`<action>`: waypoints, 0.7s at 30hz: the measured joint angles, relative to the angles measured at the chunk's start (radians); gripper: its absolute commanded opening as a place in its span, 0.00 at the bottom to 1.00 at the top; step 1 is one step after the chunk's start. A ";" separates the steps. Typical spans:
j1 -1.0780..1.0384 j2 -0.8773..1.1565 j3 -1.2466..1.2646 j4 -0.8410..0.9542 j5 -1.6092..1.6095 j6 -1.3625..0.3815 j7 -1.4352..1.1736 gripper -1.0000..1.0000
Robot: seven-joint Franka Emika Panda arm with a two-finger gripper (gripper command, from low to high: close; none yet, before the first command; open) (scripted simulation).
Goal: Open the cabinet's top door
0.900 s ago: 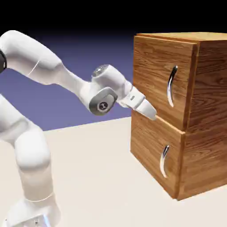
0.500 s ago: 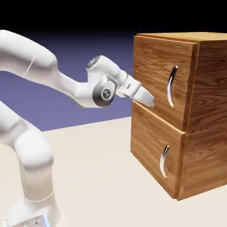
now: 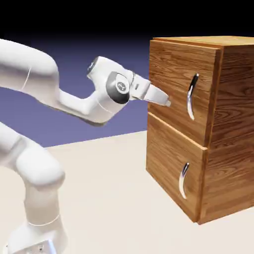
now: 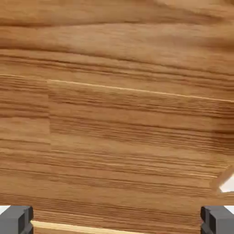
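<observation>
The brown wood-grain cabinet stands at the exterior view's right. Its top door is flush with the cabinet body and carries a curved silver handle. My gripper points at the top door's lower left part, close to the wood and left of the handle. In the hand view wood grain fills the picture. The two grey fingertips show far apart at the bottom corners, so my gripper is open with nothing between them.
The lower panel with its own silver handle sits under the top door. My white arm rises from the lower left over the pale table.
My gripper has risen from the seam between the two panels to the top door's lower part and has levelled out. The door has not moved.
</observation>
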 measured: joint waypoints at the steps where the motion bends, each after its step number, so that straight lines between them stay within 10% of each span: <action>1: 0.012 -0.007 -0.014 0.004 -0.043 -0.003 0.033 1.00; 21: 0.250 -0.141 -0.296 0.094 -0.913 -0.060 0.694 1.00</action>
